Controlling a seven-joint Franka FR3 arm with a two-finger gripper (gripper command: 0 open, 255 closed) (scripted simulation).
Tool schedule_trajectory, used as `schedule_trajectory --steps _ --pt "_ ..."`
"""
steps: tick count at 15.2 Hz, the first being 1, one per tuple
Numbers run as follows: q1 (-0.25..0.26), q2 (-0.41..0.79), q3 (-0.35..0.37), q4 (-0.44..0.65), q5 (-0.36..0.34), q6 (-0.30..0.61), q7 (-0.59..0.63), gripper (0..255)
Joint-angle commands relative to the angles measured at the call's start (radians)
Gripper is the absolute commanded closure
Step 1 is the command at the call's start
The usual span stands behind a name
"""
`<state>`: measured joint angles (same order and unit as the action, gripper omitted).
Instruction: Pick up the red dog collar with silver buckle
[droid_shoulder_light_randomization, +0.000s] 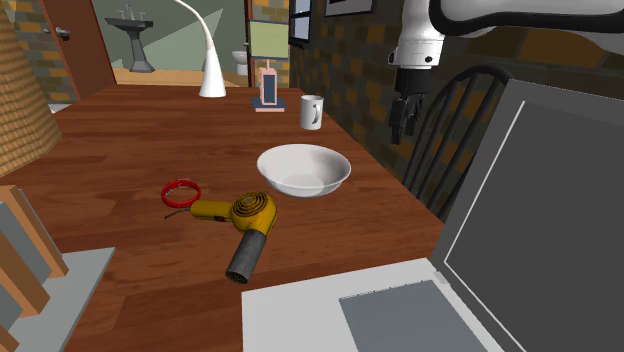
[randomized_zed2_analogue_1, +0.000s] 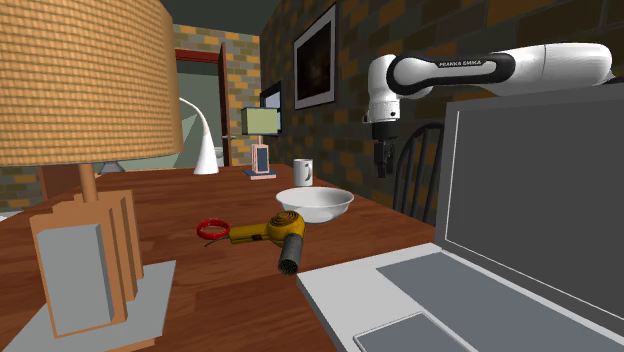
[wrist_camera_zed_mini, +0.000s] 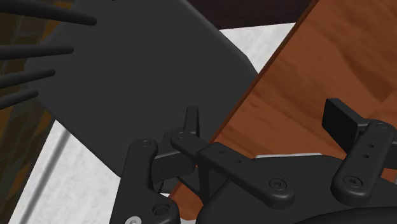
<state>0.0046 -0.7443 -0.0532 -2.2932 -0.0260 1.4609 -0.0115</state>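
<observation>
The red dog collar lies coiled in a small ring on the wooden table, touching the handle end of a yellow hair dryer. The second exterior view shows the collar left of the dryer. My black gripper hangs high beyond the table's edge, over a dark chair, well to the shoulder view's right of the collar. It points down. In the wrist view its fingers stand apart, open, with nothing between them; the chair seat and a table corner lie below.
A white bowl sits between the gripper and the collar. A white mug, a blue-and-pink stand and a white lamp stand farther back. An open grey laptop fills the near right. A wicker lamp is at the left.
</observation>
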Motion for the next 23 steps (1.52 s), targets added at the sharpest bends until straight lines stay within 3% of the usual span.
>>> schedule_trajectory --steps 1,12,23 --pt "0.000 0.000 0.000 0.000 0.000 0.000 0.000 0" --pt "0.070 0.272 0.180 0.164 0.102 0.120 0.198 0" --pt "0.126 0.622 0.332 0.471 0.083 0.173 0.400 0"
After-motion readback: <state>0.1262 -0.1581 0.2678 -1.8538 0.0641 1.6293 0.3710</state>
